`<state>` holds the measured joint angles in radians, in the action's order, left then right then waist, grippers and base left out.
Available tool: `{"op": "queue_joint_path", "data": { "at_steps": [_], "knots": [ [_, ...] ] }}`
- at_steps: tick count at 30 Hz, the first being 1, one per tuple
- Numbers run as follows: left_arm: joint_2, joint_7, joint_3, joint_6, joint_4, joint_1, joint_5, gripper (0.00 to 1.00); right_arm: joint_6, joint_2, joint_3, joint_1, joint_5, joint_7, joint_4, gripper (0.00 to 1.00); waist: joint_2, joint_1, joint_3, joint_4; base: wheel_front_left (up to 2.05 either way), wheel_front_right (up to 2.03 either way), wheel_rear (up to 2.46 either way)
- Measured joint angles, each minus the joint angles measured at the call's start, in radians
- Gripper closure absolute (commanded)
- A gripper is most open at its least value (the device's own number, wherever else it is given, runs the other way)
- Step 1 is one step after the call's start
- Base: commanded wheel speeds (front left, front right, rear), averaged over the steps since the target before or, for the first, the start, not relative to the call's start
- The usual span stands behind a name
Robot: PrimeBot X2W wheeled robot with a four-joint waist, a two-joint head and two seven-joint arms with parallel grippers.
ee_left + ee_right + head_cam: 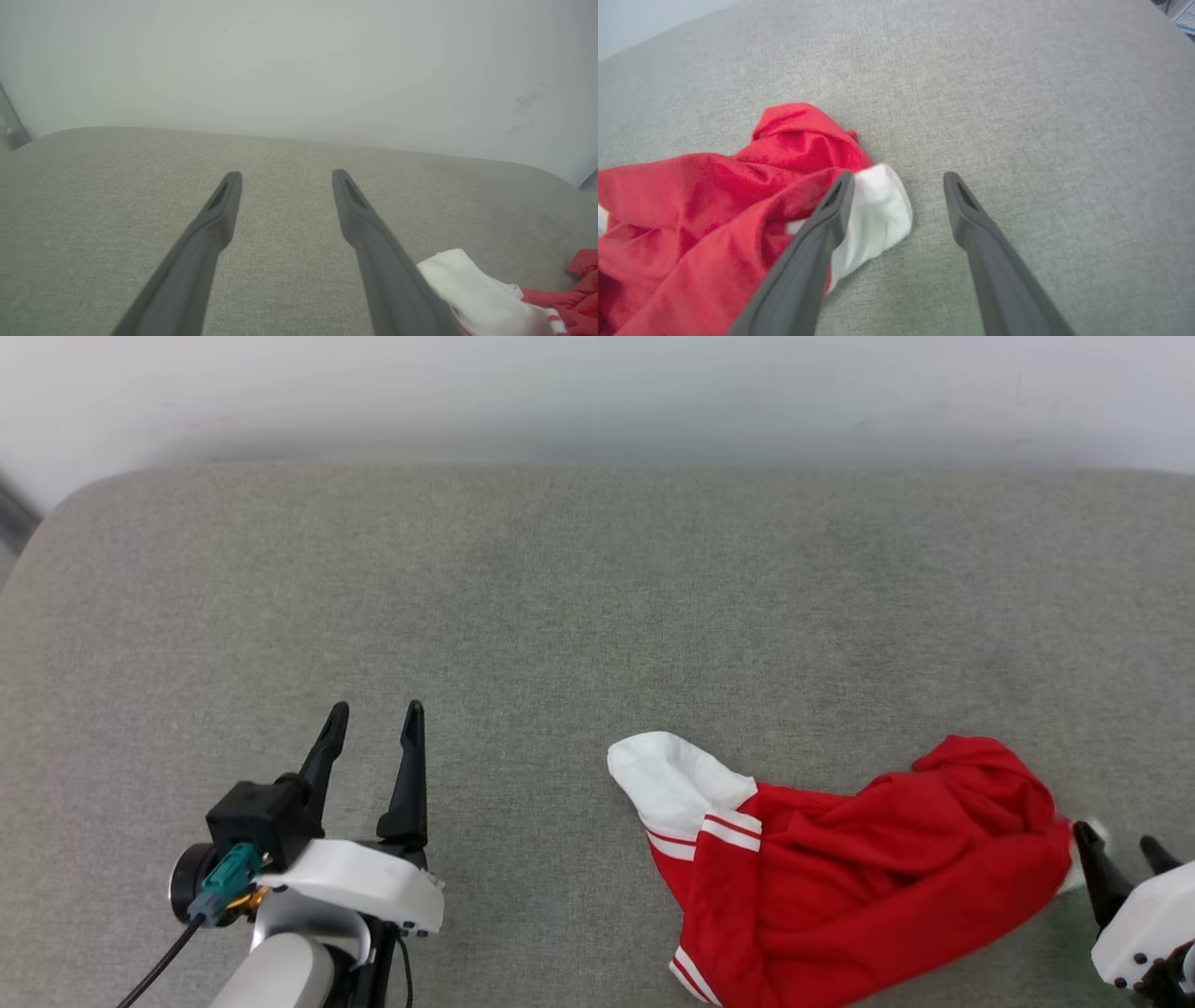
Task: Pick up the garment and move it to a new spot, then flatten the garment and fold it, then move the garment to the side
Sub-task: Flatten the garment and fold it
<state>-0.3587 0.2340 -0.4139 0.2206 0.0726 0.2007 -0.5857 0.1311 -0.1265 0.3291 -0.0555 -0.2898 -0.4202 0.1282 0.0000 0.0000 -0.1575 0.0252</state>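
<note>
**Crumpled garment on the grey surface, both pincers spread**

Head view: the garment (840, 887), a red shirt with white sleeves, lies in a loose, wrinkled heap on the grey fabric-covered surface (560, 597), at the near right of that view. One white sleeve (672, 779) points away from the heap toward the middle of the surface; red-and-white striped trim marks where it meets the red body. The lower edge of the heap runs out of the picture. A pale wall (597, 392) rises behind the far edge of the surface.

The left pincer (377, 709) stands at the near left, well apart from the garment, its two dark fingers spread with nothing between them. In the left wrist view the same pincer (286, 175) shows bare fabric between its fingers, and the white sleeve (472, 294) lies just beside the right-hand finger at the lower right.

The right pincer (1116, 835) sits at the right end of the heap. In the right wrist view this pincer (900, 176) is spread wide and holds nothing. A second white sleeve (878, 214) lies by its left-hand finger, which crosses in front of the cloth. Whether that finger touches the cloth cannot be told. The red body (691, 200) spreads to the left.
</note>
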Motion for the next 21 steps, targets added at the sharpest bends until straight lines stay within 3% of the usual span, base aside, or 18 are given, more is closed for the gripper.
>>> {"op": "queue_joint_path", "data": {
  "at_steps": [11,21],
  "knots": [
    [-0.024,-0.027,0.009,0.027,-0.021,-0.059,-0.016,0.00,0.000,0.038,-0.057,0.072,0.085,0.312,-0.156,0.00,0.0000,0.0000,0.076,-0.020,0.00,0.00,0.00],
    [-0.047,-0.080,-0.007,0.035,-0.028,-0.083,-0.022,0.00,0.000,0.071,-0.147,0.161,0.113,0.363,-0.272,0.00,0.0000,-0.0001,0.113,-0.027,0.00,0.00,0.00]
  ]
}}
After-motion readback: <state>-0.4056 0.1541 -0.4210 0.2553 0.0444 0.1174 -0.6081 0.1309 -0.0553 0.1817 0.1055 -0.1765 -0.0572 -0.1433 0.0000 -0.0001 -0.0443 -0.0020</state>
